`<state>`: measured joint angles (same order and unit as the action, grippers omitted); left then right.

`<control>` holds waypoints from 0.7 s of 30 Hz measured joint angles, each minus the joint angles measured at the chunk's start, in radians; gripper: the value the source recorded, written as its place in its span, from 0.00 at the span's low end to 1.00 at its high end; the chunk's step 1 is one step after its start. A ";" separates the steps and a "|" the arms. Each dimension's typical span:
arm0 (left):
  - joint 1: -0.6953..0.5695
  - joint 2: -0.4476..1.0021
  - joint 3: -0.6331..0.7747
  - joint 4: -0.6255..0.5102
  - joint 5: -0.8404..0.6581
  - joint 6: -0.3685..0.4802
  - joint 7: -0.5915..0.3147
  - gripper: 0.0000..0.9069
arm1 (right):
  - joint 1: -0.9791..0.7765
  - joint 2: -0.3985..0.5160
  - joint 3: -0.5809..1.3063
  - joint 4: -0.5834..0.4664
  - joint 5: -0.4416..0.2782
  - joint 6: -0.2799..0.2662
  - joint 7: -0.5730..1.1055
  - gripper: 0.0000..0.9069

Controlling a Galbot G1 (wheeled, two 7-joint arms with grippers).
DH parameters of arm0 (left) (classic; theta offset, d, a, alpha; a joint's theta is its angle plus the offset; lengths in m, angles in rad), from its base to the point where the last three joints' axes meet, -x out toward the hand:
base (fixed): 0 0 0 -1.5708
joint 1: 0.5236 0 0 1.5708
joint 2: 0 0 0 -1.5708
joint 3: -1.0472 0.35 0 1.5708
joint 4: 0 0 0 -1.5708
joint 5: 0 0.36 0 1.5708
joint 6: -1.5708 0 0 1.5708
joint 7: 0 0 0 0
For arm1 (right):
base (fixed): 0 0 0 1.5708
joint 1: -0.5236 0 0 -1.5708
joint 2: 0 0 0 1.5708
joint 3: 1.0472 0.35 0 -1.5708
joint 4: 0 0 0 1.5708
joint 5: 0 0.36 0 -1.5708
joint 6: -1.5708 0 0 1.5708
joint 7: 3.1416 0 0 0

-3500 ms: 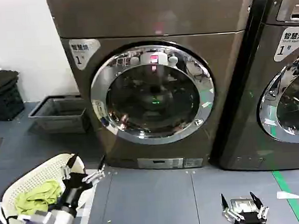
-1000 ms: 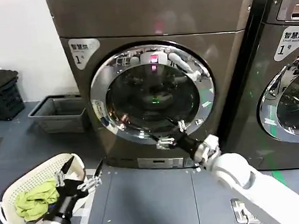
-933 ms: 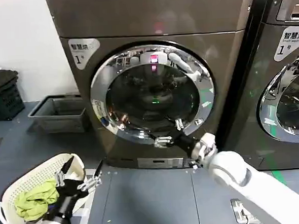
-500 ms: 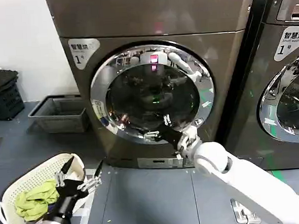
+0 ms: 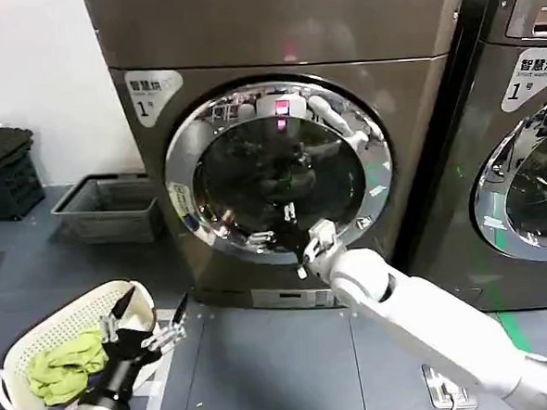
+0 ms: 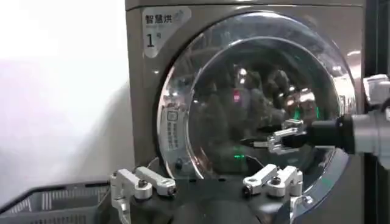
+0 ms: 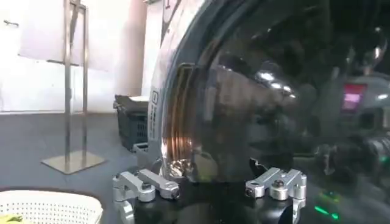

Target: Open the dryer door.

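The dryer door point(image 5: 280, 163) is a large round door with a chrome rim and dark glass, and it stands shut on the bronze-grey machine. My right gripper point(image 5: 273, 222) is open and held close in front of the lower part of the glass, just above the bottom rim. In the right wrist view the chrome rim point(image 7: 177, 122) curves up right ahead of the open right gripper point(image 7: 210, 185). My left gripper point(image 5: 157, 298) is open and low at the left, over the basket, well away from the door. The left wrist view looks across its open fingers point(image 6: 152, 182) at the door point(image 6: 256, 91) and the right gripper point(image 6: 277, 137).
A white laundry basket point(image 5: 67, 322) with a green cloth stands on the floor at the lower left. A grey tray point(image 5: 111, 210) lies beside the dryer, with a black crate point(image 5: 7, 175) farther left. A second machine point(image 5: 521, 153) stands at the right.
The right arm has risen from the floor and swept leftward along the door's lower rim; its gripper is now before the lower middle of the glass. The left arm has barely moved.
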<state>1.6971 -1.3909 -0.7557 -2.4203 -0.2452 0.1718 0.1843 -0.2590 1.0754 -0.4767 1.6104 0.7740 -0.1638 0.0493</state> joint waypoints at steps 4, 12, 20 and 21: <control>-0.001 -0.002 0.000 0.000 0.001 0.000 0.000 1.00 | 0.007 0.012 -0.006 -0.015 -0.001 0.010 -0.019 1.00; 0.001 -0.003 0.000 -0.003 0.001 0.000 0.001 1.00 | 0.038 0.046 -0.022 -0.057 -0.004 0.033 -0.047 1.00; 0.001 -0.005 0.000 -0.003 0.002 0.000 0.001 1.00 | 0.061 0.083 -0.040 -0.096 -0.006 0.036 -0.057 1.00; 0.001 -0.005 0.000 -0.003 0.002 0.000 0.001 1.00 | 0.062 0.088 -0.041 -0.100 -0.007 0.036 -0.055 1.00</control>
<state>1.6983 -1.3964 -0.7554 -2.4235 -0.2432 0.1717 0.1855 -0.1967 1.1634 -0.5176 1.5103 0.7668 -0.1276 -0.0059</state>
